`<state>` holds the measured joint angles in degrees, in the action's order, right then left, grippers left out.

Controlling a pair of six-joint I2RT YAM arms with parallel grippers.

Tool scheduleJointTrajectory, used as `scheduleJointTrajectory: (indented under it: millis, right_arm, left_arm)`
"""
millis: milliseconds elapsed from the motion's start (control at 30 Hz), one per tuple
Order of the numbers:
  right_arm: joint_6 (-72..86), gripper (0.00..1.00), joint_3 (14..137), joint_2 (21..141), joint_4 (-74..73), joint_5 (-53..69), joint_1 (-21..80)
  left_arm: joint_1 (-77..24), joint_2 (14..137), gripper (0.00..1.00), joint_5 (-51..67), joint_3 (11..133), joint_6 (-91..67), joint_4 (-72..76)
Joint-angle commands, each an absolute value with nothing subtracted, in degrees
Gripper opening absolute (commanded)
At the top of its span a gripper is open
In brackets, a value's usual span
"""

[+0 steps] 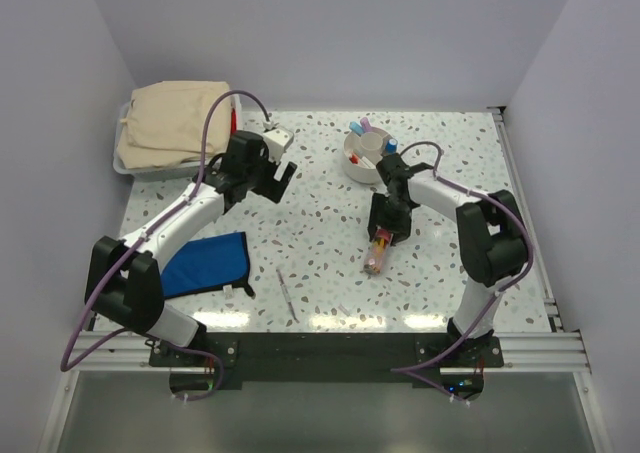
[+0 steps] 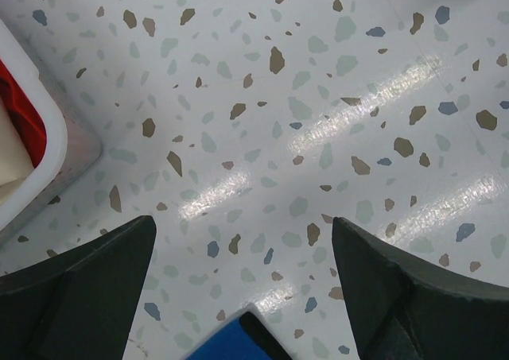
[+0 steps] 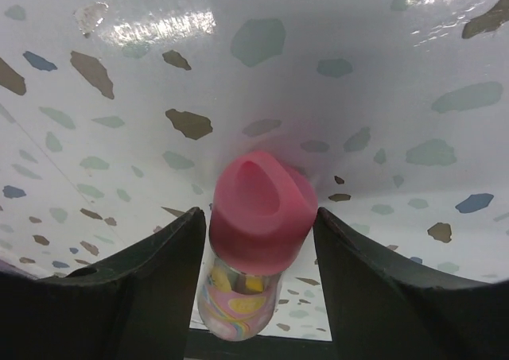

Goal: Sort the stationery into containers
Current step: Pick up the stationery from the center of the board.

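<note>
In the view from above, the left gripper is seen left of centre over the speckled table, opened wide with nothing in it. A white bin is found in the upper left corner, covered by a folded beige cloth. A blue pouch lies at lower left, and a slim silver pen lies alone near the bottom centre. A round white cup is placed right of centre, with several differently coloured sticks standing in it. Just below the cup the right gripper is lowered over a pink tube, which lies on the table

In the left wrist view, the two dark fingers are spread far apart at the bottom corners, with bare table between them. The bin's corner is seen at the left edge, with something red inside, and a corner of the pouch shows at the bottom edge

In the right wrist view, the tube's pink cap is seen between the fingers, which are partly closed and set right up against it on both sides. Whether it is firmly gripped cannot be told
</note>
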<state>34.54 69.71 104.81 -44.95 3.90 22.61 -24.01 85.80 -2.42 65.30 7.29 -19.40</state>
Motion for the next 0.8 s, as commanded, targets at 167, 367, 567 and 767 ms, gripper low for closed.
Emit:
scheduleJointTrajectory:
  millis: [167,367,567,767]
  right_arm:
    - [32.26,0.21,70.05,106.88,-45.87,0.88,24.61]
    - [29.1,0.0,73.64,99.33,-48.33,-1.67,24.52]
    - [23.56,0.0,84.45,90.8,-47.12,1.3,24.52]
    - [16.97,0.0,88.16,85.62,-33.51,-0.95,24.52]
  left_arm:
    - [-23.64,84.11,0.98,-3.25,65.13,7.56,-17.23]
    - [-22.77,84.46,0.98,-2.64,66.35,8.08,-17.75]
    - [-20.22,86.04,0.97,-0.7,69.34,8.52,-18.02]
    - [-20.13,87.71,0.97,-0.53,71.71,8.97,-17.49]
